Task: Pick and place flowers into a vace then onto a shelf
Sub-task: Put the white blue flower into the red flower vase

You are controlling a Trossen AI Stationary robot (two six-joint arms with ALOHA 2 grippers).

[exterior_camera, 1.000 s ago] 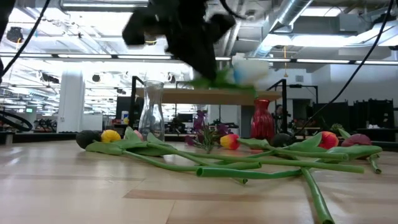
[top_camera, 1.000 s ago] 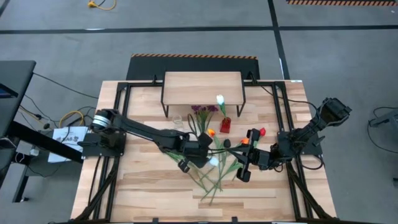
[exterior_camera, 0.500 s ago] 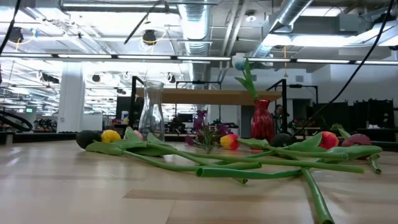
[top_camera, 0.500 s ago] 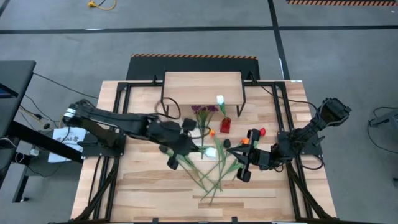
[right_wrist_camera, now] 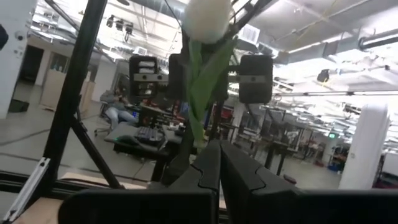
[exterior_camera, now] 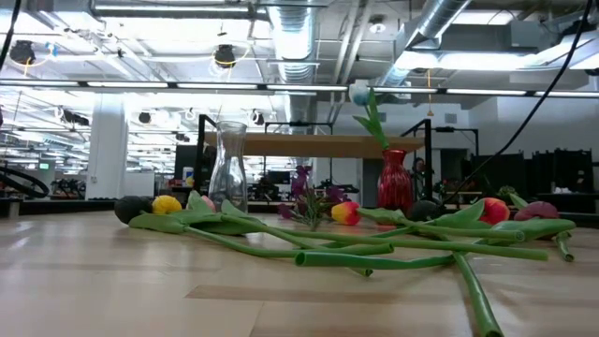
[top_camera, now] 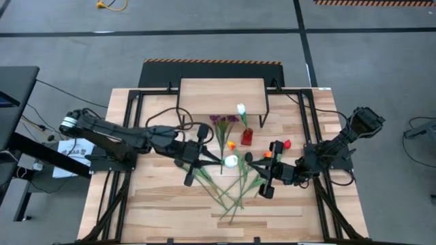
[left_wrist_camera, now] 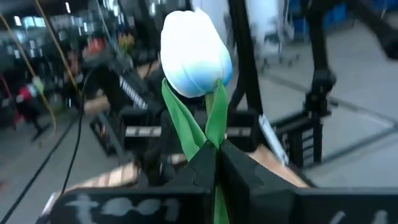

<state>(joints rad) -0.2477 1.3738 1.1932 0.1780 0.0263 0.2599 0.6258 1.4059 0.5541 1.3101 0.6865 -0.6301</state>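
The left arm (top_camera: 122,136) has risen well up since the earlier frame, carrying its load off the heap. The left gripper (left_wrist_camera: 214,163) now hangs above the middle of the table (top_camera: 157,204), fingers pinched tight on the stem of a white tulip (top_camera: 231,161) just under the head. So the pick looks done and the drop into a vase is the step in hand. The shelf (top_camera: 221,95) stands at the table's 12 o'clock edge, its top bare. The right gripper (right_wrist_camera: 219,158) waits at 3 o'clock with fingers closed on nothing, facing the lifted tulip and narrowing the room on that side. The clear vase (exterior_camera: 227,168) stands empty toward 11 o'clock, with open space above it. The red vase (top_camera: 246,136), toward 12 o'clock, already holds one white bloom. The remaining flowers (exterior_camera: 374,248) lie tangled across the centre.
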